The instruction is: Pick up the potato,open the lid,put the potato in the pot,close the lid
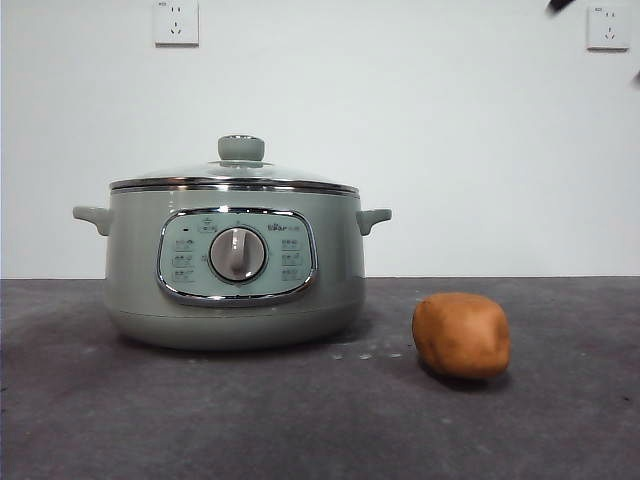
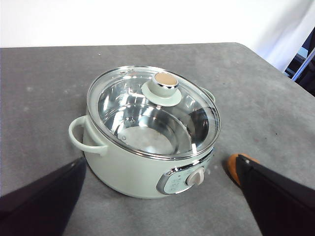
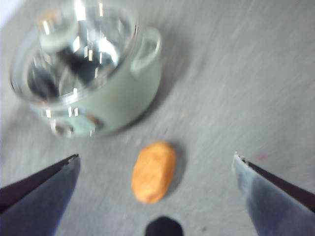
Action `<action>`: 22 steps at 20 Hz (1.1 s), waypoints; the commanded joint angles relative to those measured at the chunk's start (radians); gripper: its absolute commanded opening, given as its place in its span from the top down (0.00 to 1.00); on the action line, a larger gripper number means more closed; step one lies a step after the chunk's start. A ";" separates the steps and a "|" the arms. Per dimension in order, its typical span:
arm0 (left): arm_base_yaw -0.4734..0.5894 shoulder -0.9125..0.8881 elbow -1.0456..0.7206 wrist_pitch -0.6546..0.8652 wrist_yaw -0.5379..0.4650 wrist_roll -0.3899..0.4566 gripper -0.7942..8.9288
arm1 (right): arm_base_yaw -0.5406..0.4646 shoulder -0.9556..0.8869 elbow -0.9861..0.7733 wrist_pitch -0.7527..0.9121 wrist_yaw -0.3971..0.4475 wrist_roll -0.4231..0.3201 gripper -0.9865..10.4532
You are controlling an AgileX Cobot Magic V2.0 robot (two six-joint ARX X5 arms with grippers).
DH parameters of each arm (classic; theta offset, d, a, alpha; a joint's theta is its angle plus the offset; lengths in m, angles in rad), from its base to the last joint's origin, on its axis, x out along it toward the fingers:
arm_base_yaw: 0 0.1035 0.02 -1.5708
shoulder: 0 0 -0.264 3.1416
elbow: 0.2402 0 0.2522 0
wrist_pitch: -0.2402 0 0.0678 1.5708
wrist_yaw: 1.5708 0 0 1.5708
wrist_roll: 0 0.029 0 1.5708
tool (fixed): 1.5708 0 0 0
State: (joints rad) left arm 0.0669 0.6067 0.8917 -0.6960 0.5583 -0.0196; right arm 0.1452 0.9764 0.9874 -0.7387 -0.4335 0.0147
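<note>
dark grey surface (image 1: 560, 430), bearing everything. at its centre-left, a squat sage-green pot (image 1: 235, 275), dial facing forward; seated on its rim, the glass lid (image 1: 235, 178), closed. at about four o'clock from the pot, near but apart, the orange-brown potato (image 1: 462, 335), lying untouched. step in hand, judged: picking up the potato. best done by descending straight over it and closing across its narrower width. right tool (image 3: 155, 164) spread wide, high and off to the right of the potato, holding nothing. left tool (image 2: 162, 169) likewise spread wide, empty, held up off to the left of the pot.
</note>
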 commanded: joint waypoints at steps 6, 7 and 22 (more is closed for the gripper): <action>-0.003 -0.002 0.002 0.001 0.003 -0.006 0.27 | 0.211 0.366 0.003 0.070 0.134 0.035 0.31; -0.003 -0.001 0.002 0.001 0.003 -0.006 0.27 | 0.236 0.406 0.003 0.087 0.148 0.039 0.31; -0.003 0.038 0.002 0.000 0.003 -0.006 0.27 | 0.391 0.638 0.003 0.170 0.373 0.116 0.68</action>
State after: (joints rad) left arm 0.0669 0.6464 0.8921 -0.6964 0.5583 -0.0196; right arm 0.5320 1.6070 0.9874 -0.5747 -0.0650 0.1207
